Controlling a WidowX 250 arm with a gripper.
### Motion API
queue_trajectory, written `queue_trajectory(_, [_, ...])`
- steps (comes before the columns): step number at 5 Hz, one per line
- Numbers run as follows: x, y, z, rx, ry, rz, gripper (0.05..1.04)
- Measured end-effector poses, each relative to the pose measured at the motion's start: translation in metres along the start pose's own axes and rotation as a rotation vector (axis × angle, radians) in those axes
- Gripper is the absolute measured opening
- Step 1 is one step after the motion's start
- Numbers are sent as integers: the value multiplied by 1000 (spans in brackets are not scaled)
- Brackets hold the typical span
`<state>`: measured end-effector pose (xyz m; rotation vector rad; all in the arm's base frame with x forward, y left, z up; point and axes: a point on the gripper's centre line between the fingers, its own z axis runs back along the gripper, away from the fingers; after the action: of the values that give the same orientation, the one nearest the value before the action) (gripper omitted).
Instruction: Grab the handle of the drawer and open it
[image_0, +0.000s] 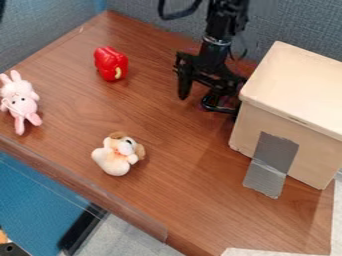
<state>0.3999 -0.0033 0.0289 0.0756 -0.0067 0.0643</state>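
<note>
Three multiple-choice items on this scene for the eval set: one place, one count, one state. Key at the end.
1. Where is the red pepper?
A) on the box lid
B) on the wooden tabletop
C) in the gripper

2. How many plush toys are there?
A) one
B) two
C) four

3. What state is the gripper in?
A) closed on the pepper
B) closed on a plush toy
C) open, holding nothing

Key:
1 B: the pepper lies on the wood, toward the view's upper left.
2 B: a pink rabbit and a white-and-brown dog.
3 C: its fingers stand apart with nothing between them, away from the gray tape on the box.
</note>
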Motion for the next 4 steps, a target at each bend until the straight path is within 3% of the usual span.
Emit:
queue_trajectory(1, [-1,-1,-2,-9,-2,5,379])
queue_trajectory(2, [-8,-2,-6,-18,19,0,175])
queue_trajectory(3, [-8,-2,-7,-17,15,-4,131])
queue_trajectory(4, [-4,6,-5,24,-9,-17,130])
